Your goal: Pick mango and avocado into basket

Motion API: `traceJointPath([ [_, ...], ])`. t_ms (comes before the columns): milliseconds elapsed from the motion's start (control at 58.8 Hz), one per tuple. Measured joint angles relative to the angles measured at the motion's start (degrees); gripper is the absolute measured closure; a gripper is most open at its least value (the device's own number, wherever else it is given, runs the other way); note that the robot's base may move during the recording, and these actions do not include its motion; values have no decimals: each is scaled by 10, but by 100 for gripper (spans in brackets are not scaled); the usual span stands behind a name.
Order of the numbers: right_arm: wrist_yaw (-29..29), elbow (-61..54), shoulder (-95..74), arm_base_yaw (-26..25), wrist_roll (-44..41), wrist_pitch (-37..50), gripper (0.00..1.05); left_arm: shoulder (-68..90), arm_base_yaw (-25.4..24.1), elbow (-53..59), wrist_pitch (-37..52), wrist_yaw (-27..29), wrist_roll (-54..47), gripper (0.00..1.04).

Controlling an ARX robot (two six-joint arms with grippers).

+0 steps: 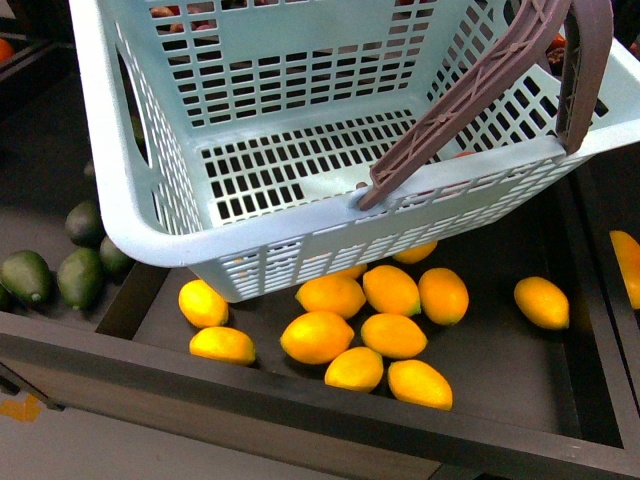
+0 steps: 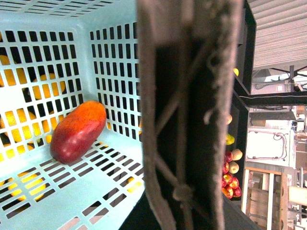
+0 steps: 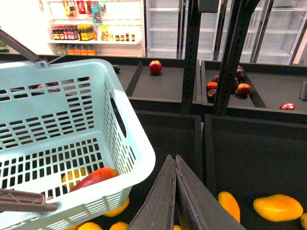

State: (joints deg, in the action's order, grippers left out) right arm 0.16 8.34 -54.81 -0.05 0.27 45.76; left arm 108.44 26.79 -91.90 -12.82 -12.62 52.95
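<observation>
Mango lies in basket; avocados, at basket's 8 o'clock, not yet picked. Right gripper pinched together, empty; left gripper we cannot tell.

Ahead of the right pincer, dark produce bins rise in steps between black uprights. Farther beyond it stand brightly lit white shelves of bottles and, beside them, glass-door coolers. Grey floor lies below the nearest bin's front edge.

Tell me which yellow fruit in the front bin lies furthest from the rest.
The yellow fruit at the right end of the bin: bare floor surrounds it, the others crowd below the basket.
</observation>
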Motion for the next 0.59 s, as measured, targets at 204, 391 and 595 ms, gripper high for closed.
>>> traceJointPath([
  [204, 0, -34, 76, 0, 0, -42, 102, 0, 0, 0, 0, 0, 0, 99],
  [391, 0, -70, 128, 0, 0, -50, 102, 0, 0, 0, 0, 0, 0, 99],
  [595, 0, -80, 210, 0, 0, -126, 102, 0, 0, 0, 0, 0, 0, 99],
])
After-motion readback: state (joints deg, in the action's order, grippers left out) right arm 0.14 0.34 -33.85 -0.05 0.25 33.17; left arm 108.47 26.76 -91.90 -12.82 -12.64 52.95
